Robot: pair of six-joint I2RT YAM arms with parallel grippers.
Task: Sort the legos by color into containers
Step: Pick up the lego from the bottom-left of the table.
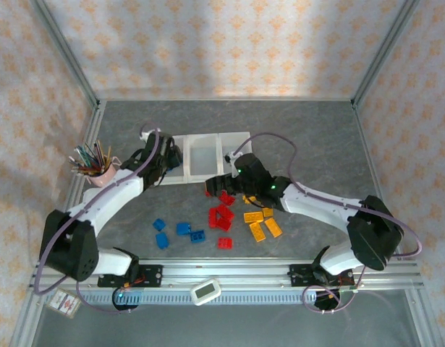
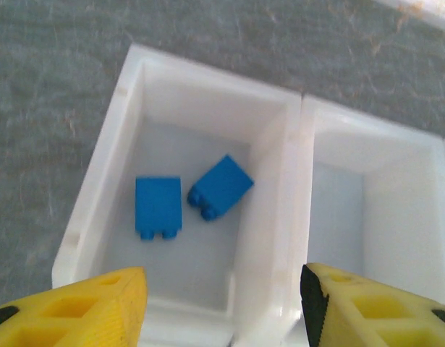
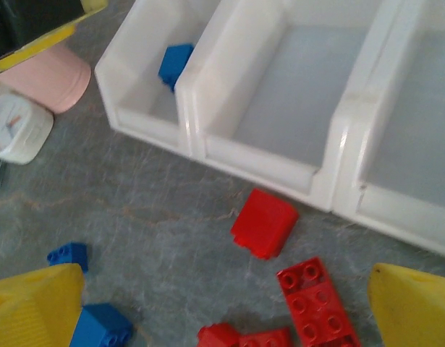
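Three joined white containers [image 1: 202,163] stand at the back of the table. My left gripper [image 2: 222,307] hovers open over the near wall of the left bin [image 2: 128,87], nothing between its yellow fingers; two blue legos [image 2: 158,206] [image 2: 221,186] lie inside that bin. My right gripper [image 3: 226,311] is open and empty, well above the table in front of the bins, above a red brick [image 3: 264,222] and a red plate [image 3: 316,300]. In the top view, blue legos [image 1: 183,228], red legos [image 1: 222,217] and yellow-orange legos [image 1: 258,231] lie loose, with the right gripper [image 1: 221,186] above the red ones.
A pink cup of pencils [image 1: 99,173] stands left of the bins, close to my left arm. A white timer [image 1: 205,291] sits on the front rail. The middle bin [image 3: 280,94] and right bin [image 3: 417,137] hold nothing. Two blue bricks [image 3: 99,327] lie by my right gripper's left finger.
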